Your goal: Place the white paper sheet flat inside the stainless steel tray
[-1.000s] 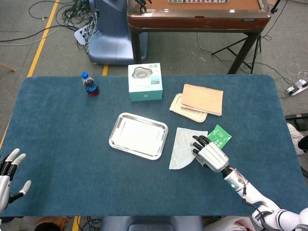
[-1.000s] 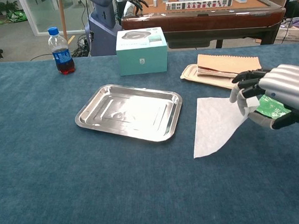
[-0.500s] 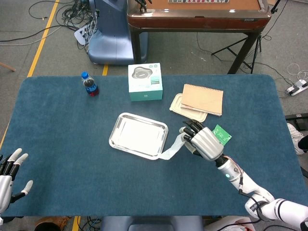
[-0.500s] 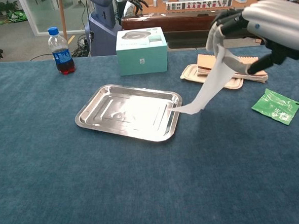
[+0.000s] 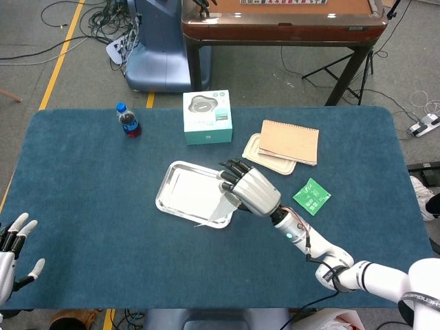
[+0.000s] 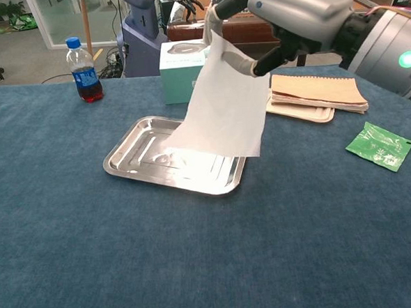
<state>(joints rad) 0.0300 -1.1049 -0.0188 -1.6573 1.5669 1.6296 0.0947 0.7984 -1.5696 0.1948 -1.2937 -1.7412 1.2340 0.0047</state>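
Bright, even indoor light; sharp frames, glare on the tray (image 6: 139, 154).

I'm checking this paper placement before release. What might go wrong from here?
The white paper sheet hangs from the right hand with its lower edge over the stainless steel tray's near-right rim, so on release it may drape over the rim. Hanging slack, it may also fold rather than lie flat.

The white paper sheet (image 6: 220, 104) hangs in the air by its top edge, draping down slantwise over the right part of the stainless steel tray (image 6: 144, 155). The tray itself is shallow, rectangular and shiny, lying flat on the blue worktop (image 6: 197, 252).
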